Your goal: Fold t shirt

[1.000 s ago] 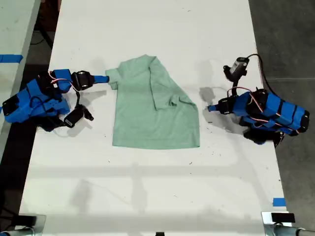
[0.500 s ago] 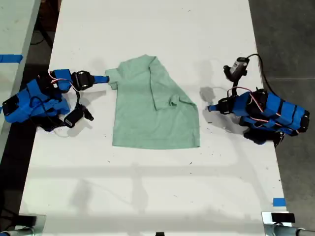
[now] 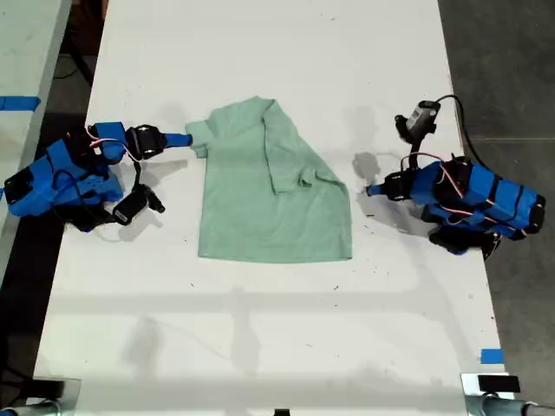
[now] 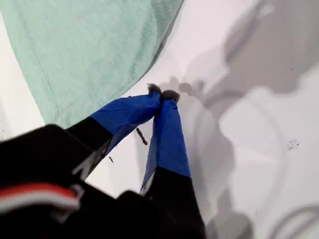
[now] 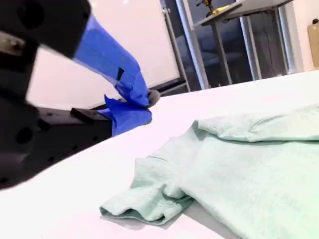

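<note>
My first end effector [image 4: 162, 92] has its blue-taped jaws pressed together, tips meeting, with nothing between them. It's poised over bare white tabletop [image 4: 259, 149]. Just beside those tips, but not touching, runs an edge of the small pale mint-green cloth t shirt [image 4: 89, 50]. In the exterior view this end effector [image 3: 370, 191] sits at the shirt's right-hand side, close to the border of the cloth.

Over to my second end effector [image 5: 143, 102]: blue jaws closed as well, tips together, gripping nothing, low above the tabletop [image 5: 75, 184]. Near it lies a bunched, rumpled sleeve, and the rest of the t shirt [image 5: 249, 164] spreads away from there. The exterior view shows this end effector [image 3: 186, 139] right next to that sleeve.

The t shirt [image 3: 269, 199] rests mid-tabletop [image 3: 260, 347] between the two arms. One sleeve and side is folded over onto the body, and the bottom hem lies straight.
</note>
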### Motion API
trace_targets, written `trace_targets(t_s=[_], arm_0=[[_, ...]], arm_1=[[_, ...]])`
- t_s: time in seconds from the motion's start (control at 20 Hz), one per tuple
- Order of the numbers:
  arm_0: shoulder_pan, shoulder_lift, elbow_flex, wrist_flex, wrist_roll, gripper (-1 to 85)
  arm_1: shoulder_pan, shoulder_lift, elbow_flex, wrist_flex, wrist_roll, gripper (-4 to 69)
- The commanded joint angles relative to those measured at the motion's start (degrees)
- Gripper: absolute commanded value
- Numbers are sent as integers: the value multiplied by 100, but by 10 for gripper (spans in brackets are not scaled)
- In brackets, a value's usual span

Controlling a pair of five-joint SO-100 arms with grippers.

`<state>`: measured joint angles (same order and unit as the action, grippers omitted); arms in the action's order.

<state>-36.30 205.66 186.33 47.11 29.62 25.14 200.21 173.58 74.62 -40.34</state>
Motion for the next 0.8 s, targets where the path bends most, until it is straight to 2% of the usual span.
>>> trace_targets(t_s=[0.0, 0.75], arm_0=[[79, 35, 202, 18, -114, -3], [62, 35, 202, 18, -114, -3]], arm_1=[[53, 79, 185, 62, 53, 4], [62, 79, 185, 79, 97, 4]])
